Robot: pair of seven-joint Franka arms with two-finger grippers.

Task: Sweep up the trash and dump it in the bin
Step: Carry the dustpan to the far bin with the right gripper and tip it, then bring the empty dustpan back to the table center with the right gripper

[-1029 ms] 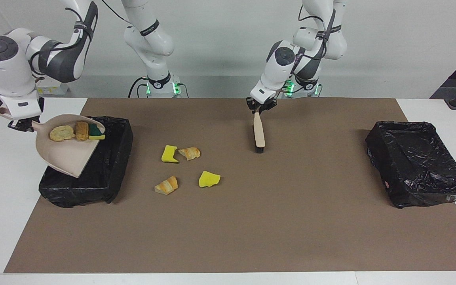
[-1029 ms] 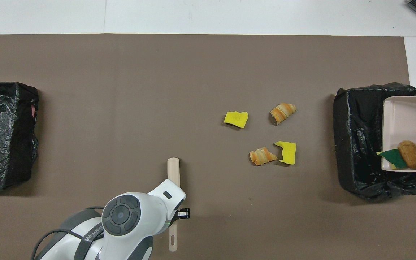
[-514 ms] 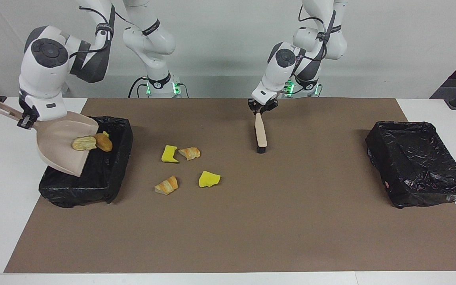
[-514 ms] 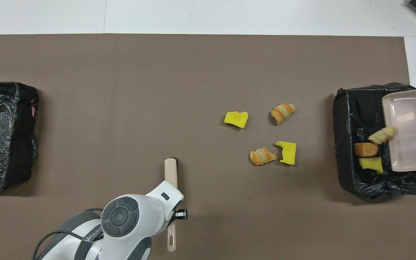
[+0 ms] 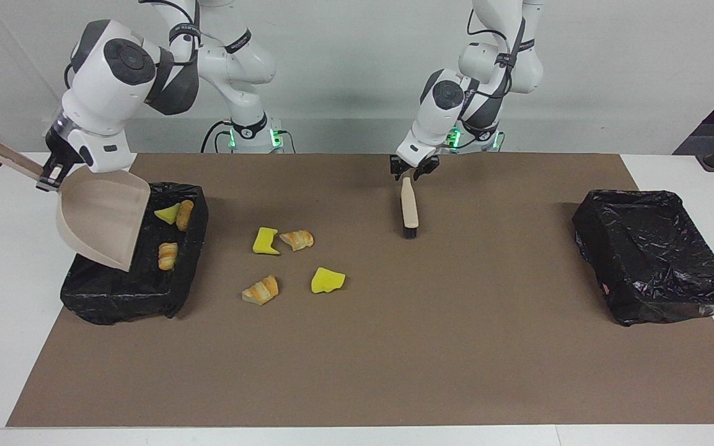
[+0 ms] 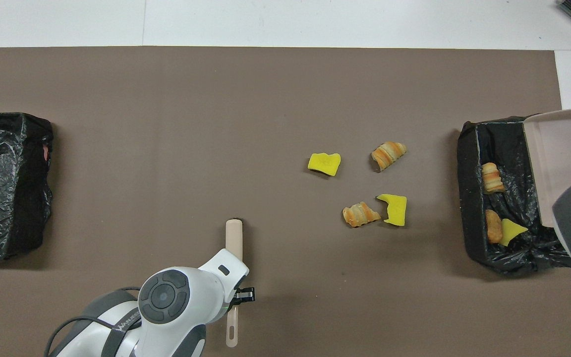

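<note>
While the dustpan point(image 5: 104, 217) is being held tipped over the bin point(image 5: 137, 291) by the closed right claw point(image 5: 51, 176), three scraps point(image 5: 168, 255) are lying dumped inside; four pieces of trash point(image 5: 295, 240) are waiting unswept, and the brush point(image 5: 408, 207) is being released by the left claw point(image 5: 411, 171).

Right gripper point(image 5: 49, 175) raised, wrist tilted, fingers clamped at right arm's table end. Left gripper point(image 5: 411, 169) low, pointing down.

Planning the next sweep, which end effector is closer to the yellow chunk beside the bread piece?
Left. The left end effector, at the brush, is closer to the yellow chunk; the right end effector is over the bin.
</note>
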